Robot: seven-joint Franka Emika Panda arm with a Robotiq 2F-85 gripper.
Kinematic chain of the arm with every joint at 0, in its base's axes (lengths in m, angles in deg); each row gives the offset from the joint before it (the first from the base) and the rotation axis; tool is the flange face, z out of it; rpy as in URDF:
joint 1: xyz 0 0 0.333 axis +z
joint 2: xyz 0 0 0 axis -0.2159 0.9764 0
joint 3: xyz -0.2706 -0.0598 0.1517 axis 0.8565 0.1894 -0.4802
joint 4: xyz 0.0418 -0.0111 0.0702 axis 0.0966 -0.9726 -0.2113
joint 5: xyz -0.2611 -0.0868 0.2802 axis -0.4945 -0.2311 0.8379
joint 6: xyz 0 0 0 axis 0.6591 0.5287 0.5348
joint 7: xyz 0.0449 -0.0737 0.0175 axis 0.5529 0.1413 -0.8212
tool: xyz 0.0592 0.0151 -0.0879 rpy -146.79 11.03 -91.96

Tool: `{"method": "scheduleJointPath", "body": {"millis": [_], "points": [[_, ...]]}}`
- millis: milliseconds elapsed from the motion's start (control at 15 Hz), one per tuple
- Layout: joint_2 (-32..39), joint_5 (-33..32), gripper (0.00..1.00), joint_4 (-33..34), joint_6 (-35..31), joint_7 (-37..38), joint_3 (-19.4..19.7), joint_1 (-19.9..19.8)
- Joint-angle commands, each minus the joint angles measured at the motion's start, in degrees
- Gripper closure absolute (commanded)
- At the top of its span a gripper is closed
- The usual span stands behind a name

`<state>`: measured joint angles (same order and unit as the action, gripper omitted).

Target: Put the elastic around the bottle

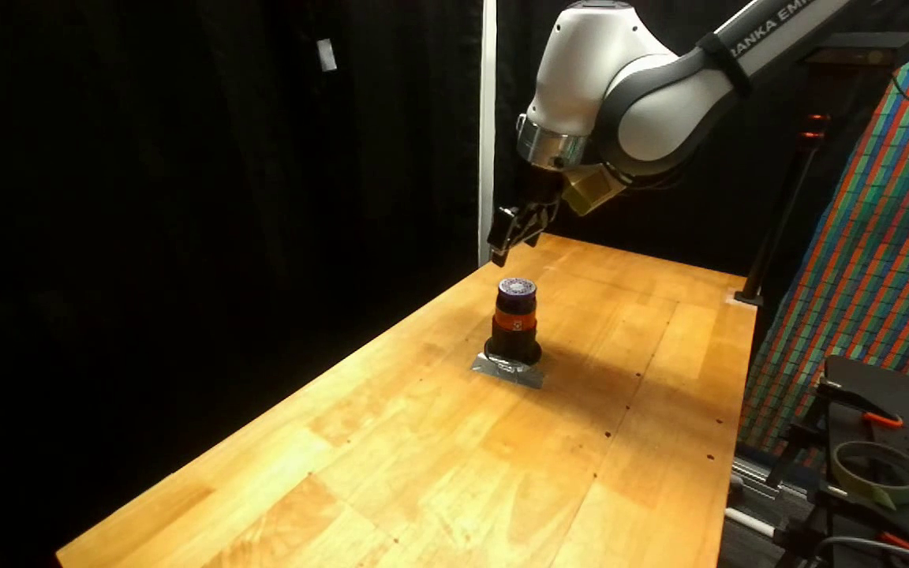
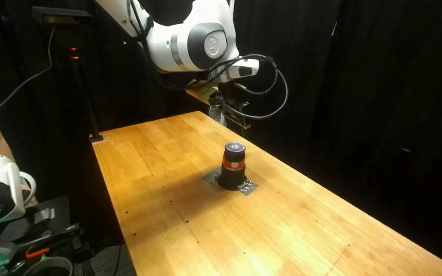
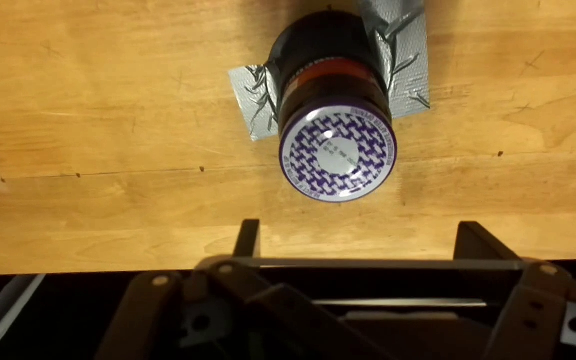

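My spread tool point(image 1: 516, 249), elastic point(image 3: 368, 263) strung across it, hangs on the far side of the bottle point(image 1: 516, 319).

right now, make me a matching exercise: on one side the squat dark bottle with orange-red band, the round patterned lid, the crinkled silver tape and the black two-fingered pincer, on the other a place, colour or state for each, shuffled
Things
1. squat dark bottle with orange-red band
2. round patterned lid
3. crinkled silver tape
4. black two-fingered pincer

Place, colour or state
a. stuck to the wooden table
b. spread open
c. standing upright
d. purple and white

Right pairs: 1-c, 2-d, 3-a, 4-b
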<state>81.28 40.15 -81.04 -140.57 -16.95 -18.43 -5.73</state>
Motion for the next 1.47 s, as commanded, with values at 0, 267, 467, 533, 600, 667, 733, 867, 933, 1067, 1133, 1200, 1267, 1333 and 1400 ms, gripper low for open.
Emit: {"method": "scheduleJointPath", "body": {"millis": [0, 267, 467, 533, 600, 667, 733, 867, 933, 1067, 1133, 1200, 1267, 1333, 1400], "points": [[4.7, -0.4, 0.00, 4.9, -2.5, 2.0, 3.8, 3.5], [8.3, -0.3, 0.00, 7.6, -3.4, 3.0, 7.0, 5.6], [10.2, 0.0, 0.00, 8.7, -3.4, 3.4, 8.7, 6.4], [10.7, 0.1, 0.00, 8.9, -3.6, 3.6, 9.1, 6.6], [11.2, 0.3, 0.00, 8.9, -3.7, 3.7, 9.4, 6.7], [11.6, 0.5, 0.00, 8.9, -4.2, 3.9, 9.7, 6.7], [12.1, 0.6, 0.00, 8.9, -4.7, 4.0, 10.0, 6.8], [12.5, 0.9, 0.00, 8.5, -5.8, 4.5, 10.4, 6.9], [12.9, 1.1, 0.00, 8.5, -6.4, 4.7, 10.6, 6.9], [13.5, 1.1, 0.00, 8.2, -7.4, 5.1, 11.2, 7.2], [13.7, 1.4, 0.00, 7.9, -8.1, 5.4, 11.3, 7.3], [14.0, 1.6, 0.00, 7.7, -8.4, 5.5, 11.4, 7.4], [14.2, 2.0, 0.00, 7.5, -8.6, 5.5, 11.4, 7.4], [14.3, 2.1, 0.00, 7.3, -8.7, 5.6, 11.5, 7.5], [14.4, 2.5, 0.00, 7.1, -8.6, 5.4, 11.4, 7.5]]}}
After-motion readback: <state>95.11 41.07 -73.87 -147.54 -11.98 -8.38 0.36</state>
